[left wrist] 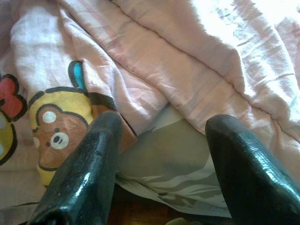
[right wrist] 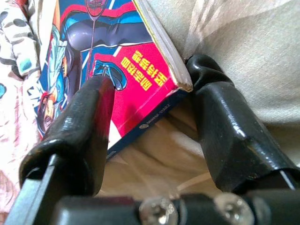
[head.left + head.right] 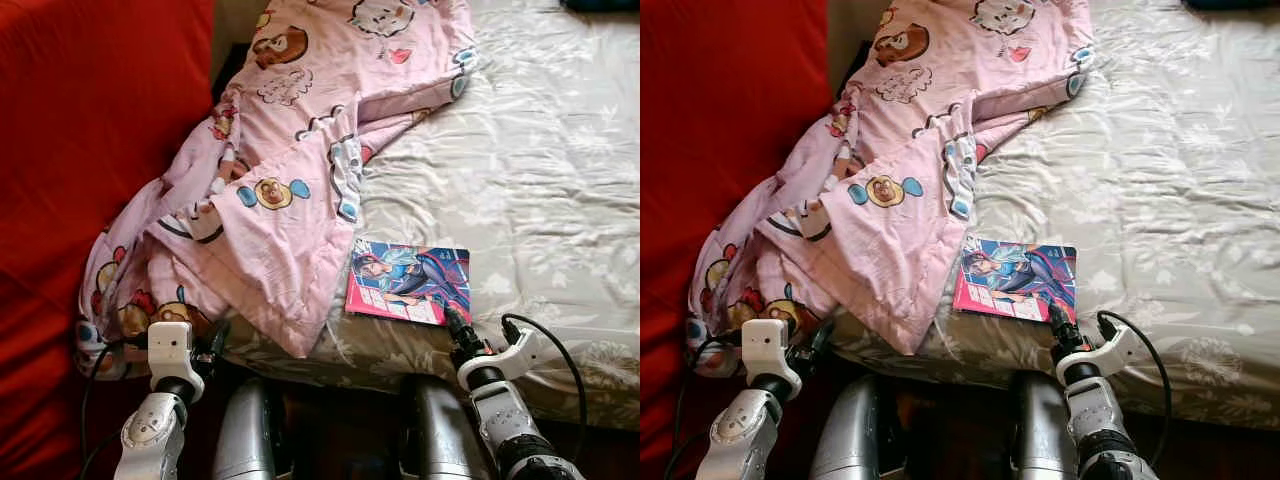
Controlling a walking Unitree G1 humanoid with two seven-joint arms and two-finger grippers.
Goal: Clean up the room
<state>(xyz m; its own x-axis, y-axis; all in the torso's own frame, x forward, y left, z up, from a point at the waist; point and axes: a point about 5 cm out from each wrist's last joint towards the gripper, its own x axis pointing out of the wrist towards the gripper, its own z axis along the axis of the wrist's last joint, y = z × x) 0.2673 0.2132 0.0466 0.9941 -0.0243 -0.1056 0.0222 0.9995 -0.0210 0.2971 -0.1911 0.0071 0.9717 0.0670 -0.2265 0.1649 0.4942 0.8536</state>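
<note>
Right hand straddling the corner of the comic book at the bed's near edge.

The comic book (image 3: pixel 409 281) lies flat on the bed (image 3: pixel 540 170) in the lower centre of the frame, close to the mattress edge and just beside the pink quilt (image 3: pixel 290 170) that spills from the upper middle down to the lower left. The right hand (image 2: pixel 154 122) has its fingers apart, one over the cover and one beside the near corner, not yet closed. The step looks like picking up the book; next the fingers must close on that thin corner without pinching the sheet. The left hand (image 1: pixel 161 159), fingers also apart, hovers at the quilt's overhanging hem. Open bed lies to the right; the red surface (image 3: pixel 80 150) closes off the left.
</note>
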